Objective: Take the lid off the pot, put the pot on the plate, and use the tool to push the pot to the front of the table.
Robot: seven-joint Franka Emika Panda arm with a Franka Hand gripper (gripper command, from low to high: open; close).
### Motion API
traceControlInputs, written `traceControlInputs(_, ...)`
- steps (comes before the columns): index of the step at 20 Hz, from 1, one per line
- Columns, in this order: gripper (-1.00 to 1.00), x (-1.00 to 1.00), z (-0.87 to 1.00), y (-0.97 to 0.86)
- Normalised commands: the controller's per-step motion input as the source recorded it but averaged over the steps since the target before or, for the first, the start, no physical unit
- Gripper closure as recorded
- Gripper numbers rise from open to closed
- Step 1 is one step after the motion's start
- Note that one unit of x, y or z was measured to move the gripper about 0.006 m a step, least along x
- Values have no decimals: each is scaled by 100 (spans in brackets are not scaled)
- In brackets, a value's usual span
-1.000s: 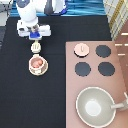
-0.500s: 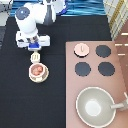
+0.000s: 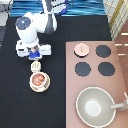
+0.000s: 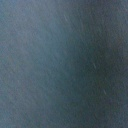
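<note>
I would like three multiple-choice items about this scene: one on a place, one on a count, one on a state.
1. Where does the lid lie?
A. on the stove counter
B. on the pot
C. in the grey pan

2. How many black burners show?
A. two
B. three
C. five

3. The pot is
A. covered
B. on the plate, uncovered
C. in the end effector

Key: 1 A, the pink disc rests on the counter's top-left corner; 2 B, three dark discs; 3 B, its reddish inside shows, plate rim around it, the end effector just above the tool, nearer the exterior view's top.
</note>
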Motion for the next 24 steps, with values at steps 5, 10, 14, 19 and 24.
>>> traceControlInputs(5, 100, -94, 83, 8)
traceControlInputs(10, 100, -98, -10, 0)
traceControlInputs(14, 100, -31, -49, 0)
traceControlInputs(19, 100, 0, -62, 0)
traceControlInputs(24, 100, 56, -26, 3)
